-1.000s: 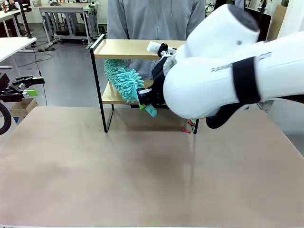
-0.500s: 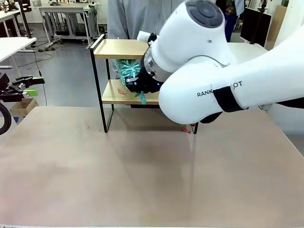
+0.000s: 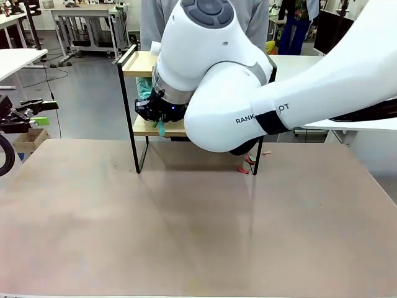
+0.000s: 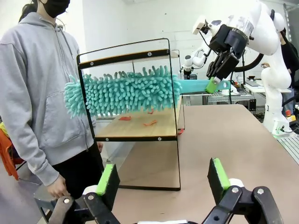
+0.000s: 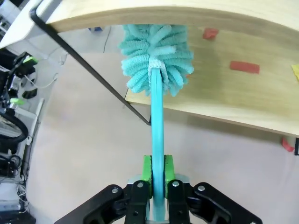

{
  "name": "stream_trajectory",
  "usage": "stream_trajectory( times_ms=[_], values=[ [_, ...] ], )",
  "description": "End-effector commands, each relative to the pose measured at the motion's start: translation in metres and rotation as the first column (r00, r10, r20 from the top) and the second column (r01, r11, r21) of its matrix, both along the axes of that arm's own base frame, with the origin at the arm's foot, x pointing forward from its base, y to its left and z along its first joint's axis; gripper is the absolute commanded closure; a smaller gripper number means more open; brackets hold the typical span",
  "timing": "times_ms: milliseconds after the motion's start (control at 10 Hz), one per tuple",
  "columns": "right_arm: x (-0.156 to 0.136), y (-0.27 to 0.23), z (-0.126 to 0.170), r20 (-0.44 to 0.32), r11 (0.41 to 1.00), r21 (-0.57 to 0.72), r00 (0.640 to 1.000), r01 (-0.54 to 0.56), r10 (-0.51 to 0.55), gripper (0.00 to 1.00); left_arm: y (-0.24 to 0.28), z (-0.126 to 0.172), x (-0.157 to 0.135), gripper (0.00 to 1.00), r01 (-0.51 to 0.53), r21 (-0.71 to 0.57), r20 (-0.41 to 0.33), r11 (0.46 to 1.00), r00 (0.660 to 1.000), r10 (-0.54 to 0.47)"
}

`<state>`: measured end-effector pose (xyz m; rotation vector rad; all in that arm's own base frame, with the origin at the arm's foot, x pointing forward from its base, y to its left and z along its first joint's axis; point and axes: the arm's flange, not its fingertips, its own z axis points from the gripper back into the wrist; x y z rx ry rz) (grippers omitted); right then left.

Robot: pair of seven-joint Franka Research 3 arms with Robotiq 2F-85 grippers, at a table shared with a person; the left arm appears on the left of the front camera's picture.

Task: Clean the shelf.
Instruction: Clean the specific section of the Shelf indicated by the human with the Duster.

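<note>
A two-tier wooden shelf (image 3: pixel 141 63) stands on the bench (image 3: pixel 186 217), towards its far side. A person in a grey hoodie (image 4: pixel 32 84) stands just behind the shelf. The right tool (image 5: pixel 157 170) is clamped on the handle of a teal chenille duster (image 4: pixel 126 91). The duster's fluffy head sits between the shelf's two boards, above red scraps (image 5: pixel 244 67) on the lower board. The left tool (image 4: pixel 163 177), well off to one side of the shelf, has its fingers apart and holds nothing.

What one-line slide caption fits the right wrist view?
Right gripper shut on a teal duster, its fluffy head between the boards of the shelf, beside red scraps.
</note>
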<state>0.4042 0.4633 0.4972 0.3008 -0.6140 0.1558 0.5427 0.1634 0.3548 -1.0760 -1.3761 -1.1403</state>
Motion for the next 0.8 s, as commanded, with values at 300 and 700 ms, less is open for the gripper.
stream_trajectory(
  times_ms=[300,700],
  values=[
    [0.022,0.035,-0.020,-0.006,0.997,0.027,0.997,0.074,-0.074,0.87,0.000,0.002,-0.002,0.00,-0.002,0.006,0.013,1.000,1.000,0.002],
    [0.024,0.027,-0.027,-0.102,0.992,-0.012,0.986,0.129,-0.130,0.87,0.000,0.002,-0.002,0.00,-0.002,0.006,0.013,1.000,1.000,0.002]
  ],
)
